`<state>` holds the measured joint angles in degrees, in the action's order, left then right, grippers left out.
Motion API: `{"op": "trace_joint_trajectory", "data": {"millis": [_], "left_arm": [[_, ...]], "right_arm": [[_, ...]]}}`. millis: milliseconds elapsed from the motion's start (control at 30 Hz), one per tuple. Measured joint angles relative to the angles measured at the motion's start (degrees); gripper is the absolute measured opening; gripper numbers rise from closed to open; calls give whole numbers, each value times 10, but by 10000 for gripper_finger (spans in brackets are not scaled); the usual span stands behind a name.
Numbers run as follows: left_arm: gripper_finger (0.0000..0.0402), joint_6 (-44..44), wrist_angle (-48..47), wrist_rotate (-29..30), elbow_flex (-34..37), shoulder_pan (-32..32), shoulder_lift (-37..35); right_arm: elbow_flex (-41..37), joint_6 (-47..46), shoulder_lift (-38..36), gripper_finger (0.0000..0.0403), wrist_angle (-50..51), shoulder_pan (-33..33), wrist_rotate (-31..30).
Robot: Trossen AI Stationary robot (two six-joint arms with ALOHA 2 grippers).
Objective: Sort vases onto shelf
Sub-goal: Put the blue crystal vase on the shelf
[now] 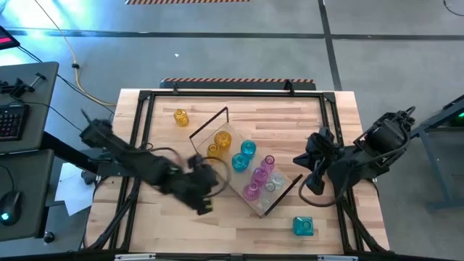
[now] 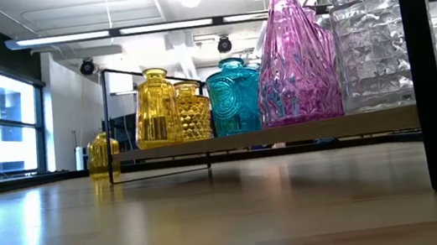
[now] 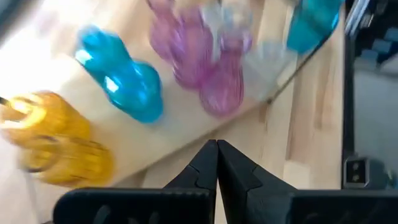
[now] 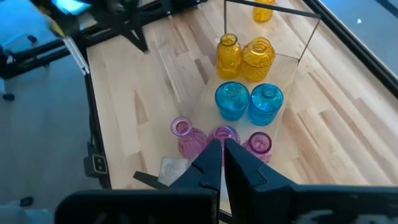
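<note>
The light-wood shelf lies slantwise mid-table on its black end loops. On it stand two amber vases, two teal vases, three pink vases and clear vases. The low view shows them in a row, from amber to clear. A lone amber vase stands on the table beyond the shelf, and a lone teal vase stands near the table's front right. My left gripper hovers shut by the shelf's left side. My right gripper is shut to the shelf's right.
A black metal frame runs around the slatted tabletop's edges. Bare wood lies at the near left and far right. A desk with a keyboard stands off the table's left.
</note>
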<state>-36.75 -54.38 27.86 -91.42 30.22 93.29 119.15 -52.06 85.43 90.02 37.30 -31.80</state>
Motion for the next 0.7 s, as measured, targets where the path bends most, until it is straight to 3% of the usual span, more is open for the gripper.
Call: {"op": "trace_joint_trajectory", "data": {"millis": [200, 333, 533, 700], "left_arm": [[0, -46, -89, 161, 0, 68, -70], [0, -118, -205, 231, 0, 98, -89], [0, -225, -356, 254, 1, 117, -90], [0, -231, -355, 275, 14, 128, -99]], "right_arm": [[0, -49, 0, 0, -2, -9, 3], [0, -71, 1, 0, -13, -20, 51], [0, -136, 33, 0, -27, -26, 73], [0, -140, 87, 0, -26, -24, 113]]}}
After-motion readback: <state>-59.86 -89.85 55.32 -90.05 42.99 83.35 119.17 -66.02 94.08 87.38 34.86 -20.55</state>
